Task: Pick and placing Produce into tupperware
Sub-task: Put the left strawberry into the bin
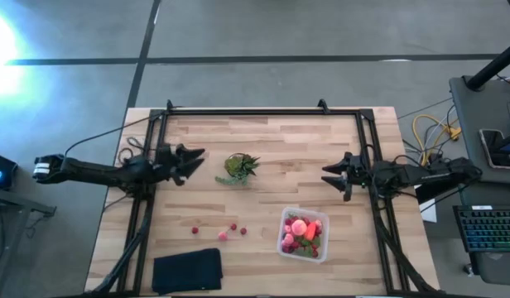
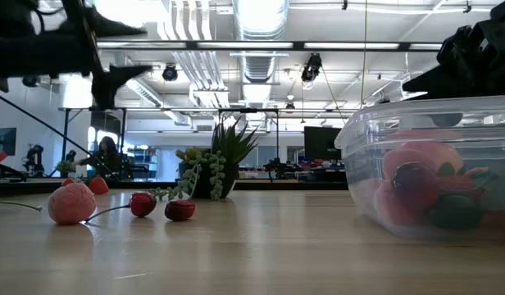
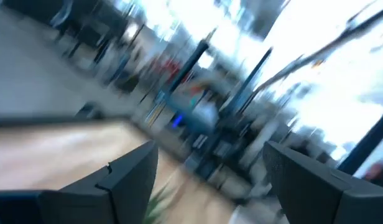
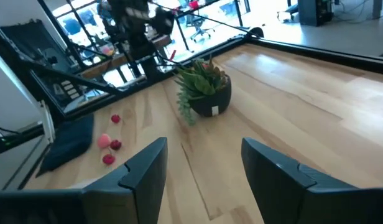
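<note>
Clear tupperware [image 1: 304, 235] already holds most produce, while four small berries [image 1: 223, 231] lie loose between it and the black pad [image 1: 187, 270]. Both the left gripper [image 1: 194, 157] and right gripper [image 1: 329, 175] hover with fingers spread and empty beside the potted plant [image 1: 238, 167], probably poised for another pick

Clear tupperware [image 2: 433, 176] sitting at right holding pink and red produce [image 2: 416, 184], loose berries [image 2: 142, 205] lying at left, green plant [image 2: 213, 168] standing behind.
</note>
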{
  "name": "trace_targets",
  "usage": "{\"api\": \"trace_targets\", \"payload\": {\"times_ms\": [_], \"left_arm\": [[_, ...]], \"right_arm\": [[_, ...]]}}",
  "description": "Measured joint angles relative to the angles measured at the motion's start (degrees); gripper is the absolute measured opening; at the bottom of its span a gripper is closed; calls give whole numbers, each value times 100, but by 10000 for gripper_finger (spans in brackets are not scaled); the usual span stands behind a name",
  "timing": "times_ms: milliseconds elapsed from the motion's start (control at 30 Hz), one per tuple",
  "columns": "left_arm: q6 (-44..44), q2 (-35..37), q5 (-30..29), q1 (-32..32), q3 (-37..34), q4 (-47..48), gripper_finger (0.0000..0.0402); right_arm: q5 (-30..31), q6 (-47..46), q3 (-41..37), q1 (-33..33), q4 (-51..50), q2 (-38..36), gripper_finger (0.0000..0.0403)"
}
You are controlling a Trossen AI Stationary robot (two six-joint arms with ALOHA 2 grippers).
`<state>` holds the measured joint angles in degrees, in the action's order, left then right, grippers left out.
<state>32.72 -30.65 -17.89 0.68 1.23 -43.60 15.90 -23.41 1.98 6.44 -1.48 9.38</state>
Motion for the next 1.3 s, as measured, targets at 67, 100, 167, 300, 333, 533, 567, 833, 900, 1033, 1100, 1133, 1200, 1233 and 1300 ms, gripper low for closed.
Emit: {"api": "trace_targets", "payload": {"times_ms": [67, 100, 167, 300, 333, 533, 567, 833, 900, 1033, 1100, 1133, 1200, 1233, 1300], "left_arm": [[-8, -29, 0, 1, 1, -750, 277], [-17, -59, 0, 1, 2, -1121, 277], [-62, -106, -1, 1, 13, -1576, 277], [-642, -222, 573, 1, 785, -505, 277], [-889, -272, 793, 6, 1150, 323, 277], [-1029, -1027, 604, 481, 3734, 7484, 277], [-991, -1180, 525, 625, 4022, 8484, 277], [-1971, -1564, 434, 1068, 5037, 9994, 277], [-2027, -1625, 728, 1060, 5123, 10105, 277], [-2529, -1690, 1042, 1053, 5165, 10142, 277], [-2367, -1724, 1039, 1059, 5174, 10124, 277], [-2362, -1753, 1040, 1059, 5214, 10186, 277], [-2422, -1840, 1013, 1059, 5350, 10512, 277], [-2348, -1911, 878, 1060, 5435, 10795, 277], [-1988, -2182, 350, 1077, 5657, 11573, 276]], "right_arm": [[11, 5, 0, 0, 0, 61, 199], [11, 7, 1, 0, 0, 81, 199], [18, 7, 2, 0, 0, 119, 199], [20, 7, 2, 0, 0, 153, 199], [21, 7, 2, 0, 0, 159, 199], [67, 92, 2, 2, 4, 158, 198], [67, 69, 2, 0, 2, 160, 198], [67, 53, 2, 0, 5, 162, 198], [67, 53, 2, 0, 2, 164, 198], [67, 51, 2, 2, 5, 166, 198], [67, 51, 2, 2, 5, 166, 198], [67, 52, 2, 0, 4, 166, 198], [67, 51, 2, 2, 3, 166, 198], [67, 52, 2, 0, 3, 166, 198], [66, 51, 2, 0, 3, 164, 198]]}}
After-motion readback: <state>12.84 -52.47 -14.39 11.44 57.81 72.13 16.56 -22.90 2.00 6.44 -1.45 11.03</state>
